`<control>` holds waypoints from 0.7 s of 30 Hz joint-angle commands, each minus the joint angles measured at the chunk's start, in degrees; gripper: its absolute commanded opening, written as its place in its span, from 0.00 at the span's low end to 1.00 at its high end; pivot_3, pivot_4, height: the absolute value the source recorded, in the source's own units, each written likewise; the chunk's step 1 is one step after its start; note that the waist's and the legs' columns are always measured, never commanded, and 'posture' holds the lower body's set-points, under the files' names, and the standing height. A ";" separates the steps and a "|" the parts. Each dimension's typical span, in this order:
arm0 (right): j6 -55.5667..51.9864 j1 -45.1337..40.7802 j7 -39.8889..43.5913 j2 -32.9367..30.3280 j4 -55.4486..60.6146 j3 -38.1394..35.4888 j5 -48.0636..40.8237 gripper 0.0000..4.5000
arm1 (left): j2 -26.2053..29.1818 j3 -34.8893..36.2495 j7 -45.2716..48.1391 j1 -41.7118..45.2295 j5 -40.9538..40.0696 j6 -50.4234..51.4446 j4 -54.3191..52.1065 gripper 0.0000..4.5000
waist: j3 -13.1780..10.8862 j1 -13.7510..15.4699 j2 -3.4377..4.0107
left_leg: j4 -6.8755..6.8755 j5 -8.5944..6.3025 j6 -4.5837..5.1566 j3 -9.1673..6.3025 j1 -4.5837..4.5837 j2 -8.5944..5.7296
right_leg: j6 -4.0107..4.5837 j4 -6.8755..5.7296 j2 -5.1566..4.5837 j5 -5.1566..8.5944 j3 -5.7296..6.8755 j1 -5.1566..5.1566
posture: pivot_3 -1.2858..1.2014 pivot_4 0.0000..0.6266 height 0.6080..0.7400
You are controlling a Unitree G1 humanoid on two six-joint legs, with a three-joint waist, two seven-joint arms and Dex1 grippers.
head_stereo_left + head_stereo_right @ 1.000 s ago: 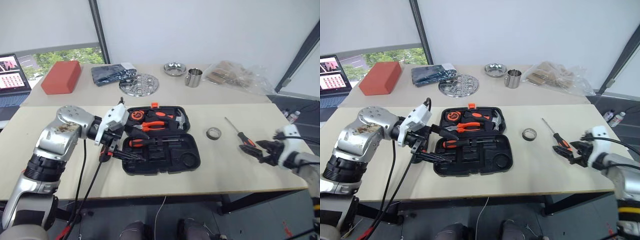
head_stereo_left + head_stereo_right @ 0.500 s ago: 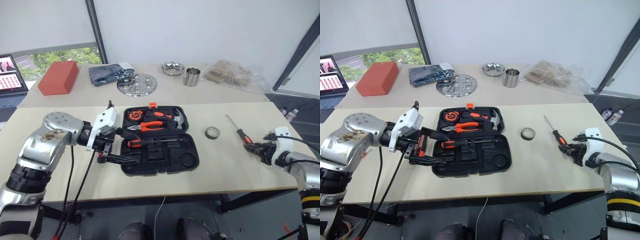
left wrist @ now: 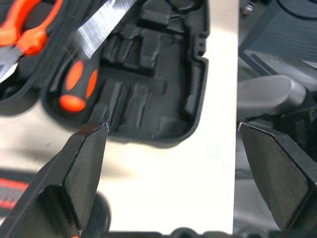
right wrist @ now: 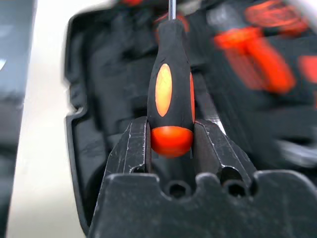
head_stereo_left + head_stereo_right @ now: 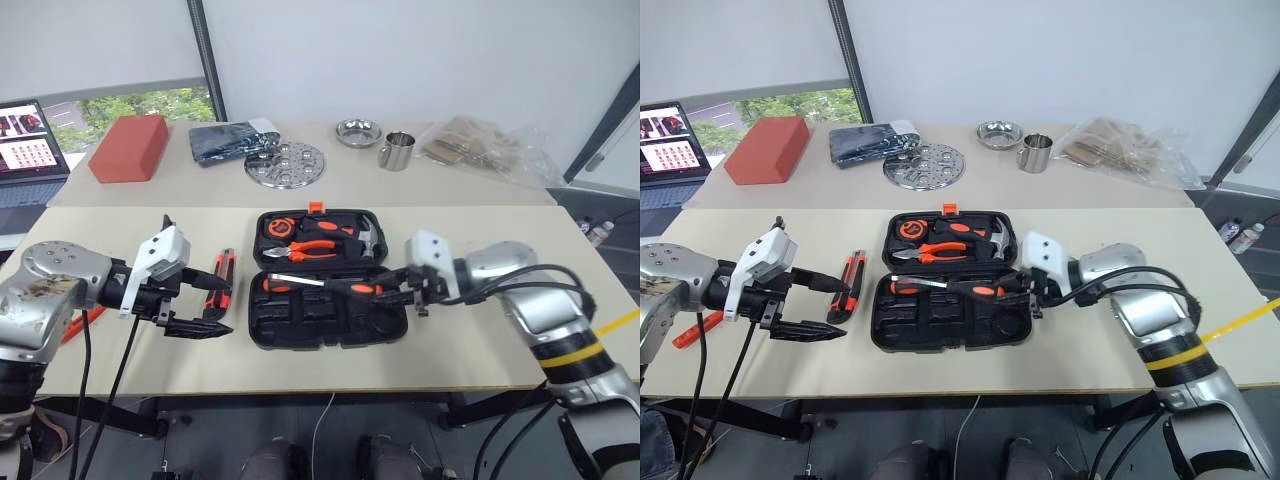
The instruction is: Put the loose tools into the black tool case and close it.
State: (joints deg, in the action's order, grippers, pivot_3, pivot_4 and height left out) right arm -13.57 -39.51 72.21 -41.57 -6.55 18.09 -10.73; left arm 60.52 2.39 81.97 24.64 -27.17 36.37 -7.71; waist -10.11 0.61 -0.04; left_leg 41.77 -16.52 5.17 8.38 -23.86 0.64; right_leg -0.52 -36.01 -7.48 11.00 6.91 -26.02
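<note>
Orange-black screwdriver [image 4: 170, 94] — clamped butt-first, right gripper [image 4: 171, 144] jaws.

The black tool case [image 5: 330, 275] lies open, a black-and-orange screwdriver [image 5: 350, 286] over it, utility knife [image 5: 222, 281] beside it.

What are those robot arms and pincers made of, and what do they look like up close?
Rounded silver-grey metal shells, the left arm scuffed, the right arm wearing a yellow band. Black cables trail from each. White wrist blocks carry the left gripper and right gripper, both with two black wedge-shaped fingers.
</note>
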 commanded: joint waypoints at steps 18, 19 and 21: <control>-4.65 -5.45 -5.49 9.50 -2.54 -5.39 0.19 0.60 | -1.14 -0.95 -2.92 3.08 -0.39 -1.63 0.61 1.00 | 0.00 -1.52 0.00 | -0.04 0.10 -0.16 0.02 0.06 0.16 | 0.03 -0.15 0.28 0.04 -0.02 -0.03 | 0.52 0.24 0.95; -5.16 -5.47 -5.96 10.02 -2.25 -4.98 0.48 0.52 | -1.25 -1.14 -2.93 3.29 -0.32 -1.69 0.78 1.00 | 0.00 -1.51 0.00 | -0.04 0.10 -0.16 0.02 0.06 0.16 | 0.11 -0.15 0.28 -0.01 -0.01 -0.03 | 0.52 0.24 0.95; -5.37 -5.36 -6.64 11.03 -2.17 -4.10 1.38 0.36 | -1.37 -1.41 -2.89 3.71 -0.28 -1.77 1.10 1.00 | 0.00 -1.48 0.00 | -0.04 0.10 -0.16 0.02 0.05 0.16 | 0.11 -0.15 0.29 -0.01 -0.01 -0.04 | 0.52 0.24 0.95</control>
State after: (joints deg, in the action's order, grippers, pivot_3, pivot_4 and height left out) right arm -18.36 -43.83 66.33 -30.67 -10.55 14.59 -9.29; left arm 58.83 0.32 79.27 26.73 -27.60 35.30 -6.44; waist -10.11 -0.87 -0.05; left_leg 41.73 -16.42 5.01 8.40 -23.81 0.80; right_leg -0.41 -36.15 -7.20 10.99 6.91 -26.06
